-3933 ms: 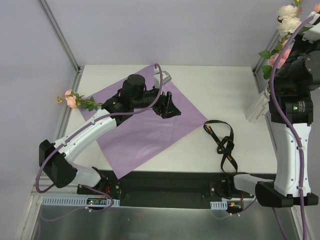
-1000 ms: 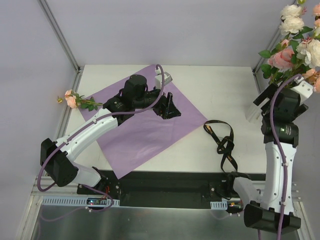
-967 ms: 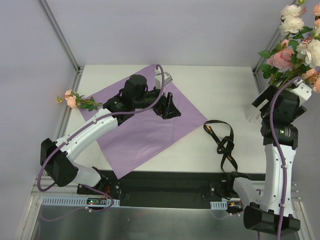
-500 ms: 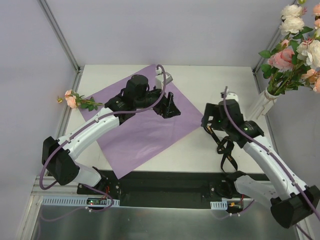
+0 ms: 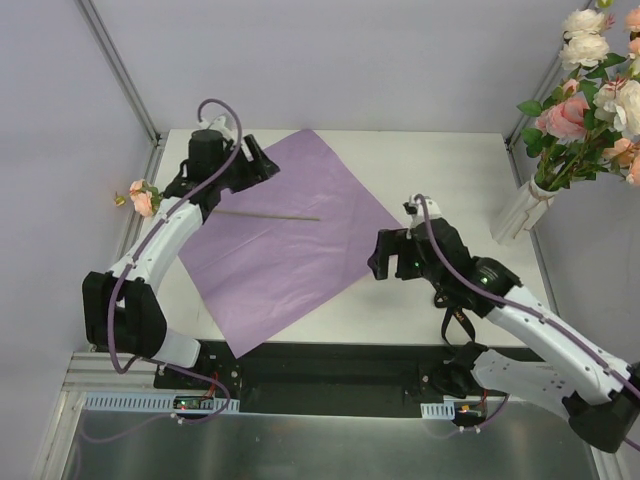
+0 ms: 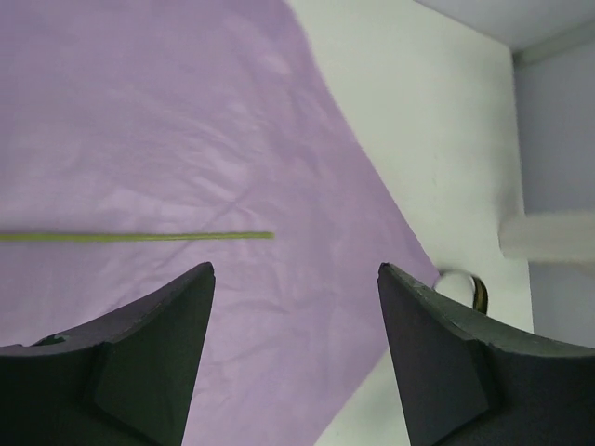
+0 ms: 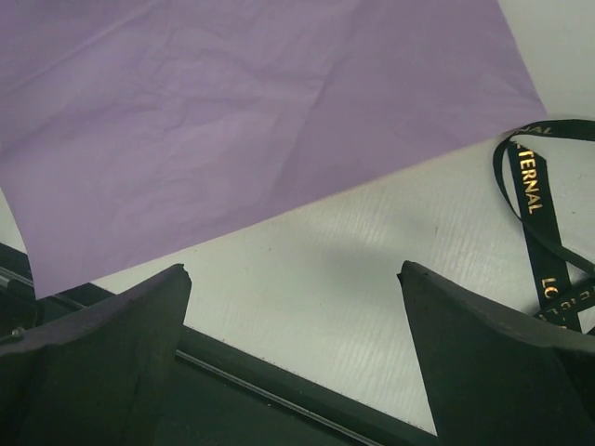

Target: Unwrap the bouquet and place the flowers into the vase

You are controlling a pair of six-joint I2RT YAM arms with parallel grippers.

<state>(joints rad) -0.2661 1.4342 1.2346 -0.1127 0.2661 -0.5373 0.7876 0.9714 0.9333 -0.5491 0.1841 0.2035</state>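
Right gripper [image 7: 292, 279], open and empty, back from vase [image 5: 520, 212]; left gripper [image 6: 296, 279], open too, has moved off the stem [image 5: 270, 214], one more to place.

bg: walls [image 5: 350, 60] plain pale lilac-grey, back + L | alu frame posts [image 5: 118, 70] in corners | table [image 5: 450, 165] white, matte | black rail [image 5: 330, 365] at near edge | metal sheet [image 5: 330, 450] below | light even, soft
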